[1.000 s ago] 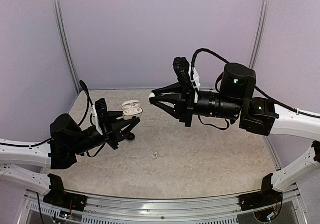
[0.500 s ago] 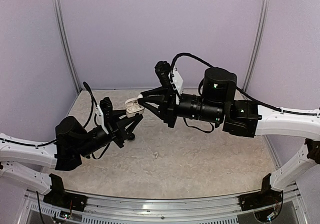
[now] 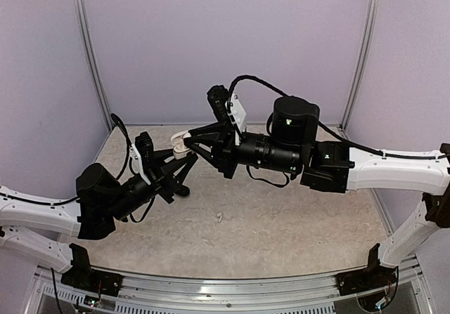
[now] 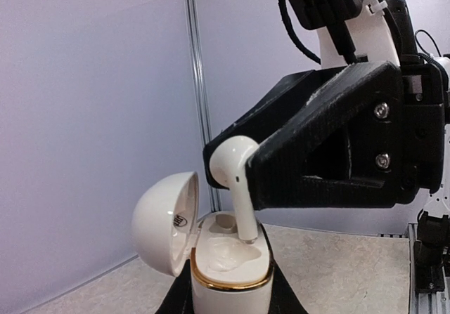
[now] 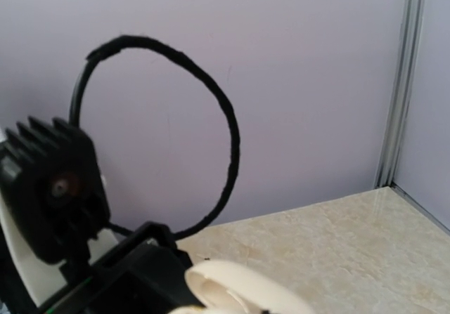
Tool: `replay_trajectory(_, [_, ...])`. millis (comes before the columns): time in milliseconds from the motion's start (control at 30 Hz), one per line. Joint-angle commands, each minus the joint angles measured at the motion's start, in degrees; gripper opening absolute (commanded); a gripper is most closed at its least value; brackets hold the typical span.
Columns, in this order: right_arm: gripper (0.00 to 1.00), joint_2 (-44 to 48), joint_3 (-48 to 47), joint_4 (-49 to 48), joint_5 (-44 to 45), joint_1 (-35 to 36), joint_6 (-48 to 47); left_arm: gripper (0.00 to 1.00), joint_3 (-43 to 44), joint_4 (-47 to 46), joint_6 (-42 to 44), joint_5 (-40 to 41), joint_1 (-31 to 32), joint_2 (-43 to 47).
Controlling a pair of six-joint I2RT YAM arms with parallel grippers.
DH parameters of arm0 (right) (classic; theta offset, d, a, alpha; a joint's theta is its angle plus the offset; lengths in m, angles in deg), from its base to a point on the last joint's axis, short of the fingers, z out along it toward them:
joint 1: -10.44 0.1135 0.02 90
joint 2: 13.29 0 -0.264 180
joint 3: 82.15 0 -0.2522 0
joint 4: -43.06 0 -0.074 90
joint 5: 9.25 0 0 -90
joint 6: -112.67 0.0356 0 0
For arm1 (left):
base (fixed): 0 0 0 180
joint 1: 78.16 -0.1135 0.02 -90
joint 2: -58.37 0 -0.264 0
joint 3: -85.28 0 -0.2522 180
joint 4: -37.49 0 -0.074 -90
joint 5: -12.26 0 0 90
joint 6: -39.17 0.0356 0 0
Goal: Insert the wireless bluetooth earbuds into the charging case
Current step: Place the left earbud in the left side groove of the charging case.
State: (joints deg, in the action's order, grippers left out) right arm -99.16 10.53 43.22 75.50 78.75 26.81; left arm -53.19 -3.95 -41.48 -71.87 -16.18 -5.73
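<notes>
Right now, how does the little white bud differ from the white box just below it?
The earbud is small and stemmed; the charging case is bulkier, rounded and gold-rimmed. The earbud hangs stem-down, pinched in the right jaws; the charging case stands upright in the left jaws, lid flipped open. Both are glossy white.
</notes>
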Motion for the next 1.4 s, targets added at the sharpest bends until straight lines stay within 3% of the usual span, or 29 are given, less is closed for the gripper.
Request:
replay_trajectory(0, [0.17,-1.1,-2.5,-1.3,0.6,0.9,1.0,0.00,0.5,-2.6,0.6,1.1,0.6,-0.1])
replay_trajectory(1367, [0.17,-4.2,-3.4,-1.9,1.1,1.6,4.4,0.00,1.1,-2.3,2.0,3.4,1.7,-0.2])
